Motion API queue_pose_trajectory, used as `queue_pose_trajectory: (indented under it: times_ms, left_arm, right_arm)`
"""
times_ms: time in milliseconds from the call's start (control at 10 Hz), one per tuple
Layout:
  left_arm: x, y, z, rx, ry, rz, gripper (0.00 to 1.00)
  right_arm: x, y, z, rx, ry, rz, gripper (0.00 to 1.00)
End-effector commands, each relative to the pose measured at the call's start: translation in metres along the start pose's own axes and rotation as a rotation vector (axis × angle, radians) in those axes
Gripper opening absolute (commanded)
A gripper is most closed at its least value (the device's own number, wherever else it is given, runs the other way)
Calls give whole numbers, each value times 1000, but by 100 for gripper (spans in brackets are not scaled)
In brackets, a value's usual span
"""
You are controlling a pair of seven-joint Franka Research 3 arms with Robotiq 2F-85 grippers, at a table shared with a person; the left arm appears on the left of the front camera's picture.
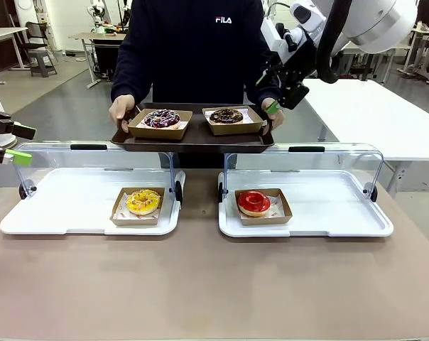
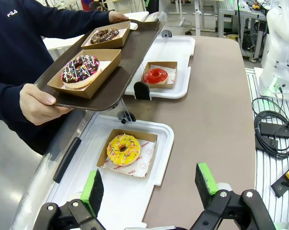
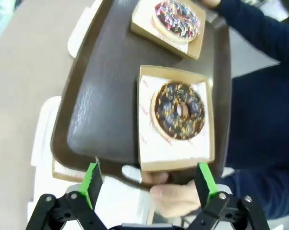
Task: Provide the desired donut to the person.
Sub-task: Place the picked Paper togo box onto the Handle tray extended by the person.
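Scene as recorded from the front, left to right. The left gripper (image 1: 5, 145) is seen at the far left edge, above the table (image 1: 200, 284), its jaws spread wide and nothing held between them; in its own wrist view the green pads (image 2: 93, 190) stand apart over the left white tray (image 2: 130, 201). On that tray (image 1: 72, 206), under a raised clear lid (image 1: 94, 160), a yellow-glazed donut (image 1: 143, 202) with sprinkles is seated in a brown cardboard box. Just beside it to the right, a second white tray (image 1: 328, 213) with its own raised lid is found, and a red-glazed donut (image 1: 253, 202) is boxed on its left part.

Behind the two trays, at the far side of the table, the person (image 1: 193, 42) in a black sweatshirt is standing, and a dark brown serving tray (image 1: 193, 138) is held level in both hands. Two boxed donuts are carried on it: a dark donut with multicoloured sprinkles (image 1: 161, 118) at the left and a chocolate donut with pale crumbs (image 1: 226, 115) at the right.

The right gripper (image 1: 282, 89) is held high at the right end of the serving tray, near the person's hand (image 1: 275, 117). Its pads (image 3: 92, 179) are spread wide and empty, with the chocolate donut (image 3: 179, 110) below them.
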State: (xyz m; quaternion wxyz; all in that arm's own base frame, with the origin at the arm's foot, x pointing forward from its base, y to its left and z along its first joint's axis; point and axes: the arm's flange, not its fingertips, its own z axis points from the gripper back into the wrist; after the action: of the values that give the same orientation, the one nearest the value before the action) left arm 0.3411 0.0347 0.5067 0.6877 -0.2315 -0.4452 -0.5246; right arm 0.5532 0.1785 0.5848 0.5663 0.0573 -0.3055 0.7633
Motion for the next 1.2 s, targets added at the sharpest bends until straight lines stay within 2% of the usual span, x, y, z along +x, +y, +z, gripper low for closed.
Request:
queue_pose_trajectory:
  times_ms: [0, 900, 1000, 1100]
  left_arm:
    - [-1, 0, 0, -3, -14, -6, 100]
    - [-1, 0, 0, -3, -14, -6, 100]
    - [-1, 0, 0, -3, -14, -6, 100]
    - [-1, 0, 0, -3, -14, -6, 100]
  right_arm:
    - [9, 6, 0, -20, -31, 19, 100]
    - [12, 0, 3, -4, -11, 14, 100]
    - [10, 22, 28, -48, -86, 9, 100]
    - [12, 47, 52, -99, -113, 17, 100]
